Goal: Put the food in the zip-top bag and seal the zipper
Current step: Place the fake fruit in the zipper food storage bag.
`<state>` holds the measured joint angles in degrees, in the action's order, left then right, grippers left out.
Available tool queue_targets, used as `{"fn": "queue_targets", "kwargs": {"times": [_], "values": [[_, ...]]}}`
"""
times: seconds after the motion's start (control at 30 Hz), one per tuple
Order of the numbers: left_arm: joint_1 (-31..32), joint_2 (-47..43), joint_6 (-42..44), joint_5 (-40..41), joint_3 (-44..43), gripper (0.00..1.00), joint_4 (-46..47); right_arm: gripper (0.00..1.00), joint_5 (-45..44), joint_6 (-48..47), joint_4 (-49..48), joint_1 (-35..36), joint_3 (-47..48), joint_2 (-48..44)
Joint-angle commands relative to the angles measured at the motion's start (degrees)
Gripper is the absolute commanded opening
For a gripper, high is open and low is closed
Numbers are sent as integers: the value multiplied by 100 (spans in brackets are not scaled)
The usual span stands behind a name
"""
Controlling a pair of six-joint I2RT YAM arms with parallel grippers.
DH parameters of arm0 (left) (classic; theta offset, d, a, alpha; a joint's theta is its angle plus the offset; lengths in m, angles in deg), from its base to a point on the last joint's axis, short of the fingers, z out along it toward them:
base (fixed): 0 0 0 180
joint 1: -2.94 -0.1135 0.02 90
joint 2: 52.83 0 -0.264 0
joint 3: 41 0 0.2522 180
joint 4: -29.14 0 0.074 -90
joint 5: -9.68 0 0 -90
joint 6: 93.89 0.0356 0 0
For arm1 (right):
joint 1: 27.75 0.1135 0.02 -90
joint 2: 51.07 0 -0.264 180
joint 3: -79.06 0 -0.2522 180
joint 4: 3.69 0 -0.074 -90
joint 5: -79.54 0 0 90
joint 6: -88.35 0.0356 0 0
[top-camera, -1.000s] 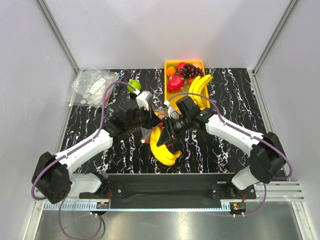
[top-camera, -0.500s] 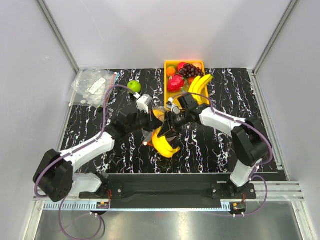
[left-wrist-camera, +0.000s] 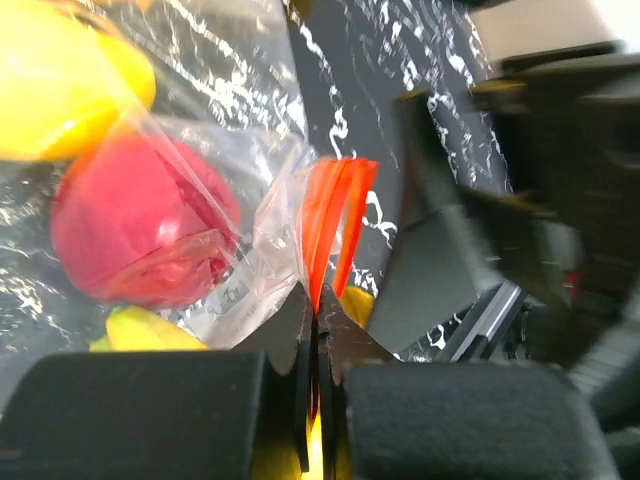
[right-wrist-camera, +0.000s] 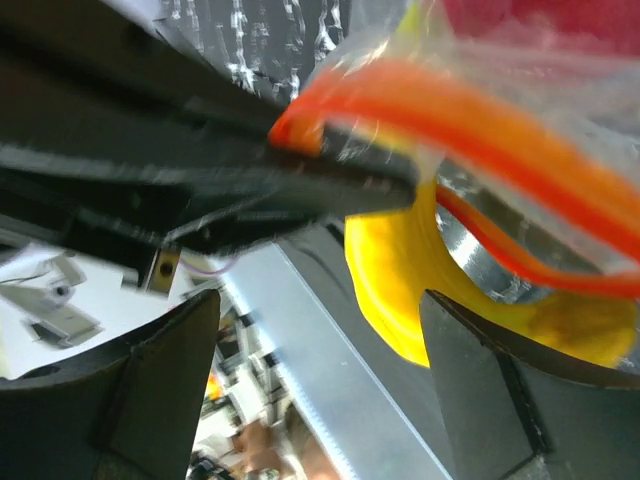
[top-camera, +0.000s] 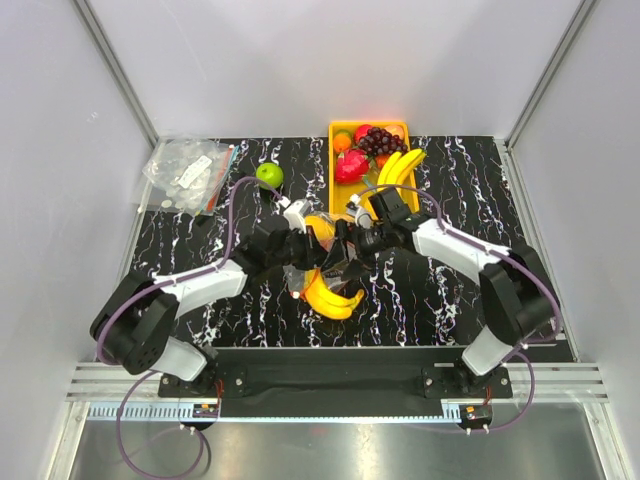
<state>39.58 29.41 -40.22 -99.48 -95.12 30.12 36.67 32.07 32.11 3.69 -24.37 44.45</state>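
Packing is still under way: my left claw (left-wrist-camera: pixel 318 335) is clamped tight on the zipper (left-wrist-camera: pixel 335 215), while my right claw (right-wrist-camera: pixel 315 305) gapes empty beside it and the bananas must still go fully into the bag.

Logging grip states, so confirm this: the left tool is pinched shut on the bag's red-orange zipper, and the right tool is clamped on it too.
Not quite. The right tool is open: the right wrist view shows its fingers spread wide, nothing clamped. The left tool is indeed pinched shut on the zipper.
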Motion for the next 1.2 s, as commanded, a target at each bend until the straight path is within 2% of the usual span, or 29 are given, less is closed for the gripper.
{"fn": "queue_targets", "kwargs": {"times": [0.0, 0.13, 0.3, 0.4, 0.43, 0.57, 0.73, 0.83, 0.97, 1.07, 1.17], "values": [[36, 82, -40, -141, -112, 0, 389, 88, -494, -549, 440, 2, -145, -743], [45, 56, 65, -27, -165, 0, 231, 88, -1256, -954, 967, 2, -400, -1386], [53, 3, 179, 61, -253, 0, 12, 86, -1777, -902, 1092, 2, -883, -2028], [71, -41, 232, 123, -306, 0, -146, 84, -1874, -560, 584, 2, -1515, -2493], [62, -67, 250, 123, -323, 0, -173, 83, -1918, -437, 129, 2, -1908, -2608], [80, -164, 285, 158, -341, 0, -305, 89, -2199, 169, -1121, 11, -2869, -3127], [133, -173, 355, 167, -394, 0, -428, 94, -2235, 320, -2070, 11, -3257, -2645], [150, -182, 399, 176, -403, 0, -481, 94, -2323, 66, -2519, 116, -3310, -2337], [141, -217, 452, 193, -411, 0, -551, 94, -2594, -584, -3345, 363, -3591, -2407], [150, -234, 443, 158, -455, 0, -639, 95, -2929, -891, -3338, 363, -3530, -2320], [150, -234, 461, 79, -490, 0, -683, 95, -2825, -1034, -3461, 363, -3495, -2083]]}}
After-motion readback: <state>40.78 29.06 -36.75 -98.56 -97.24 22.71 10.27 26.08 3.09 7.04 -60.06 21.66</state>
